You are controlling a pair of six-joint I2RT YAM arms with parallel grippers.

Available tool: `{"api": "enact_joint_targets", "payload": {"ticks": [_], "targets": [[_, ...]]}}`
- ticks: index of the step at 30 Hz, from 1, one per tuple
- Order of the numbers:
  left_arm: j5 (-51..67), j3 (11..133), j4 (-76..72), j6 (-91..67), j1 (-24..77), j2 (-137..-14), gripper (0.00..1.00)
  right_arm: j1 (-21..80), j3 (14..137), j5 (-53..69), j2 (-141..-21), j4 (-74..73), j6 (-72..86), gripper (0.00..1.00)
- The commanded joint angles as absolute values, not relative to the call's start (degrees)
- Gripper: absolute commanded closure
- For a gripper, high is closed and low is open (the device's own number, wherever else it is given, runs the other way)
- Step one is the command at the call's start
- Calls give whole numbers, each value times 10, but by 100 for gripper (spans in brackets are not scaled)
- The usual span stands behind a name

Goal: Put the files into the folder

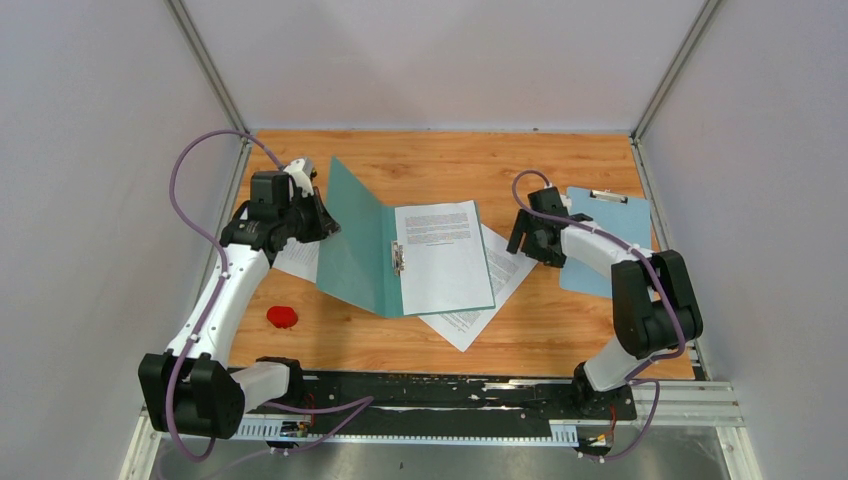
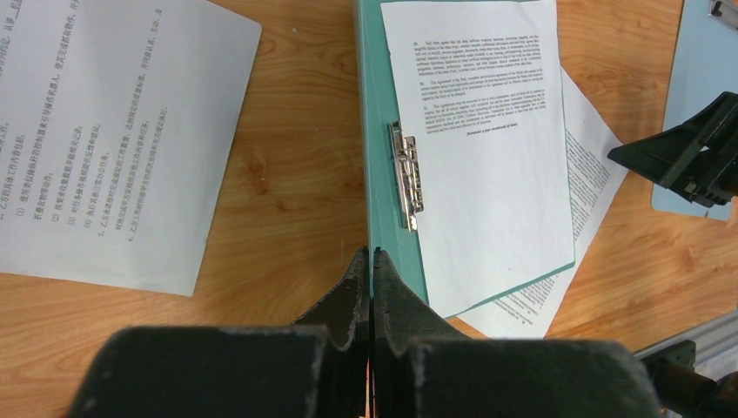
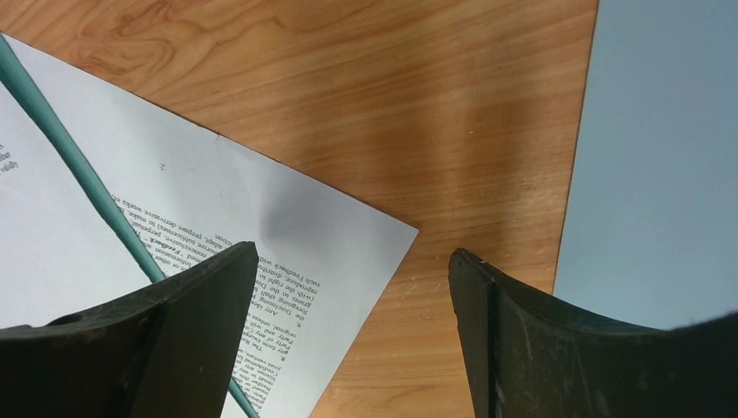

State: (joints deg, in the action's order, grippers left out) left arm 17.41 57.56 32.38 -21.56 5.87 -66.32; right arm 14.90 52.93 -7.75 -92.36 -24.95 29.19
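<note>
White printed paper files (image 1: 443, 255) number three: one English inside the open teal-green card folder (image 1: 355, 250), one beneath it, one Chinese leftward. Left gripper (image 2: 372, 259) pinches the folder's raised cover; right gripper (image 3: 352, 252) gapes empty.

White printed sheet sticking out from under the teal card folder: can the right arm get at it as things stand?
Probably yes. The right arm's open fingers hang over a bare corner of the white printed sheet, nothing between. The teal card folder covers the rest, so it would need sliding out.
</note>
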Motion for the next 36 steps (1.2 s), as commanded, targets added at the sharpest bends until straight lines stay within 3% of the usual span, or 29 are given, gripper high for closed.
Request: {"api": "enact_joint_targets", "payload": {"ticks": [1,13,29,32,36], "targets": [[173,574,306,-203,60,-650,100,147,504,-37,-908,-189,282,17],[170,571,305,-202,60,-650,100,142,443,90,-904,-76,301,17],[168,573,305,-206,61,-649,100,122,322,375,-839,352,510,18],[169,571,306,-206,60,-648,100,122,311,367,-829,346,502,18],[168,570,306,-206,60,-648,100,123,319,272,-815,204,421,20]]}}
